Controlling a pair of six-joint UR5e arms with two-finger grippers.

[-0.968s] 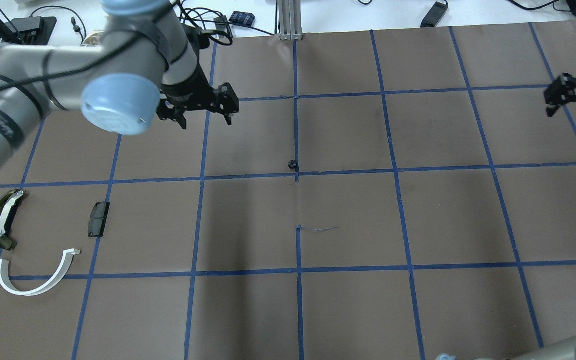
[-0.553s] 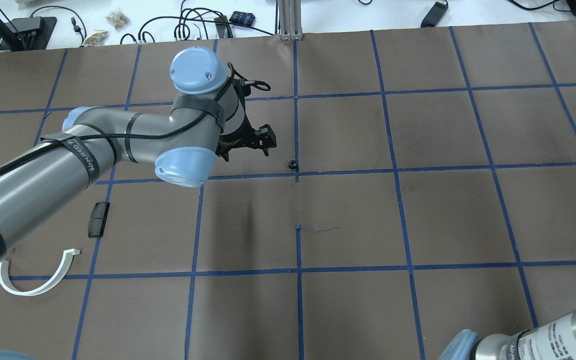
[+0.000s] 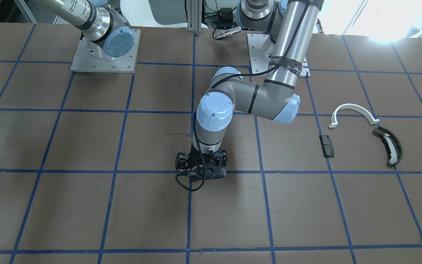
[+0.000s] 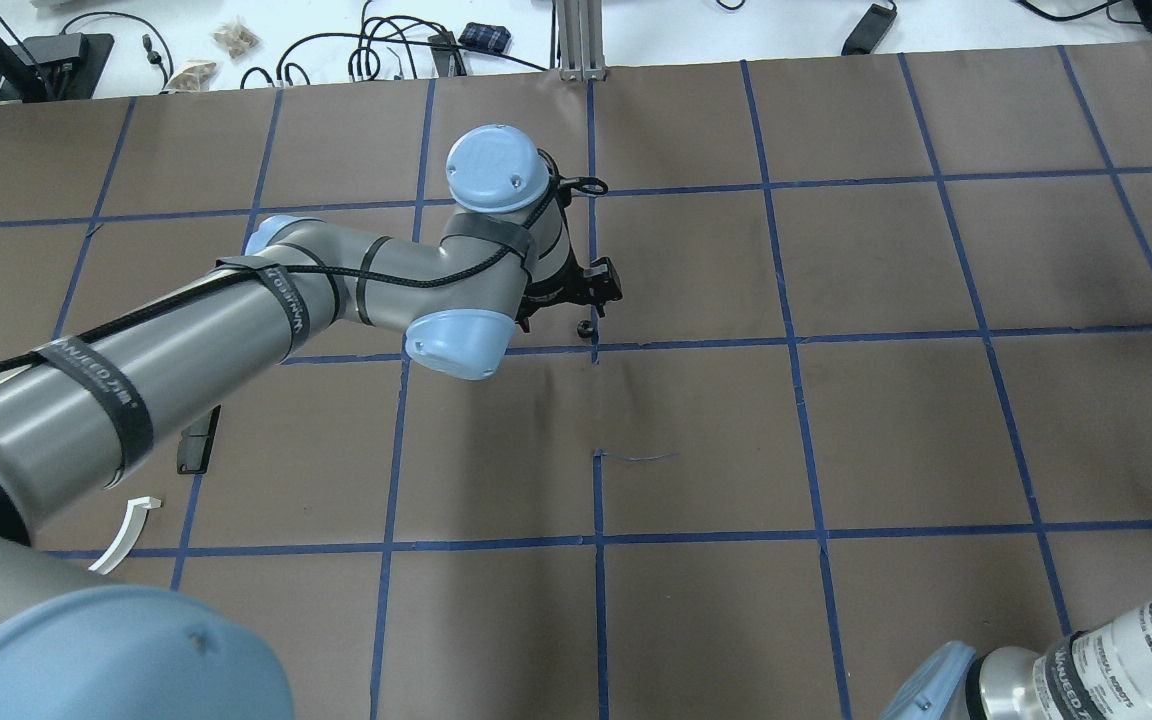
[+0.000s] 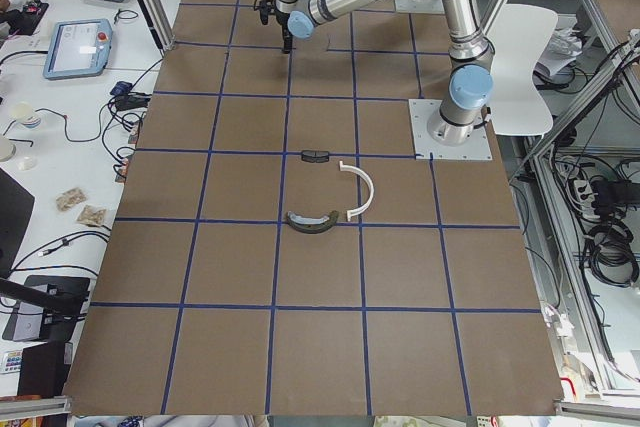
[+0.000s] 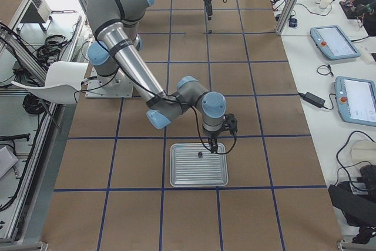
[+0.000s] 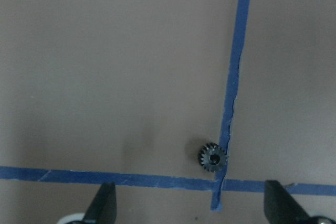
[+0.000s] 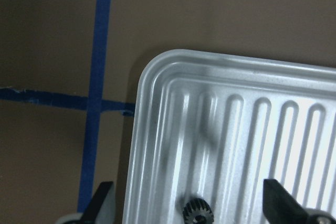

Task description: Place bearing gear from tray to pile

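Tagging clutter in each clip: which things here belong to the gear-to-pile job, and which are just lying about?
Job: tray; gear in it, under the open right pincer; second gear on the mat, under the open left pincer; pile of white half-ring, olive-green piece, black block.
Lying about: loose thread, power adapter, white chair, tablets.

Two gears: one loose gear [image 7: 212, 157], one tray gear [image 8: 197, 212]. One tray [image 8: 157, 108]. One white half-ring [image 3: 352, 106], one green curved piece [image 3: 392, 146], one black block [image 3: 327, 145].
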